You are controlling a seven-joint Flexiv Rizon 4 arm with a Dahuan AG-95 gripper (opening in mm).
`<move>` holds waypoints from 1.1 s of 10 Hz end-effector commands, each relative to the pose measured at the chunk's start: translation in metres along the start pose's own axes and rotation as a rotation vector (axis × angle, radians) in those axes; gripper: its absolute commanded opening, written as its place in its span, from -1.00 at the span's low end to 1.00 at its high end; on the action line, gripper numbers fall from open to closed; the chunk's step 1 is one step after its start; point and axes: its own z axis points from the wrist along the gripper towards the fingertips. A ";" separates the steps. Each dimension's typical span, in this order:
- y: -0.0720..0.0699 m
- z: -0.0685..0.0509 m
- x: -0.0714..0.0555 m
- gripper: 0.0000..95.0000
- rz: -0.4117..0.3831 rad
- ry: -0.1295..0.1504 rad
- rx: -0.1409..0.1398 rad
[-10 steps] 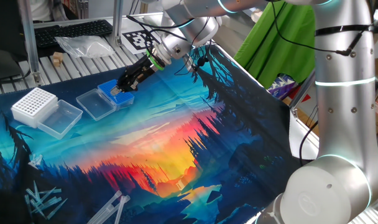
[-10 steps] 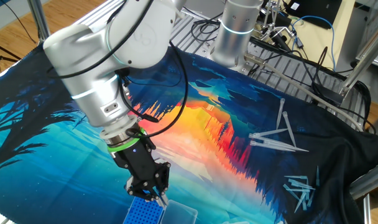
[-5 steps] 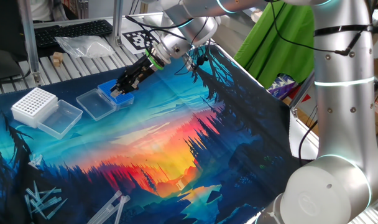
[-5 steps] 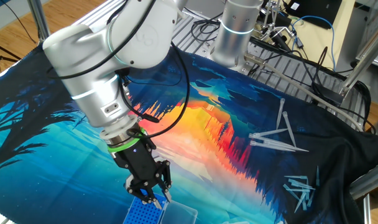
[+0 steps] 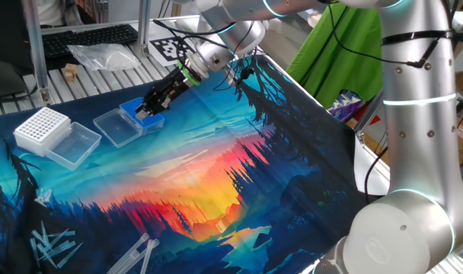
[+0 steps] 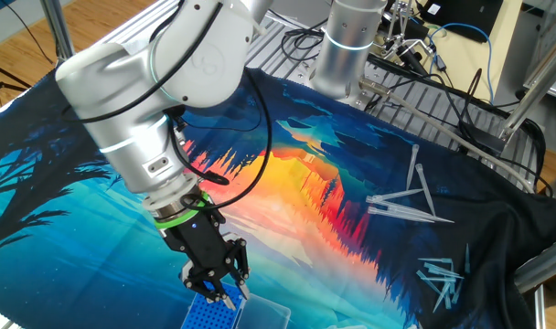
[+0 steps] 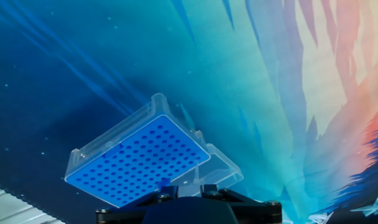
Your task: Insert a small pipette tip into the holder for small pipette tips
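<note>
**Inspection: end effector over the small-tip holder**

Presently, your end effector hangs tilted just above the holder for small pipette tips, at its right-hand edge as one fixed view shows it. Its fingers stand a little apart, and you will see nothing between them in either fixed view. The hand view shows only the black base of the fingers at the bottom edge, so contact with the holder cannot be confirmed from there.

The holder sits on the far left part of the printed mat that covers your counter. It is a blue block with a fine grid of holes, and its clear lid lies swung open to the left, resting flat on the mat. Whether a tip stands in any hole cannot be told.

Left of the holder you have a larger white rack with its own clear lid open beside it. Loose pipette tips lie scattered well apart from the holder, near the mat's opposite edge. A second cluster of smaller tips lies nearer the corner.
</note>
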 end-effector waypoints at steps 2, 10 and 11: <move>-0.002 0.001 0.000 -0.60 0.000 -0.001 0.001; -0.003 0.004 -0.003 -1.00 -0.002 -0.008 0.011; -0.002 0.003 -0.004 -1.00 -0.004 -0.007 0.012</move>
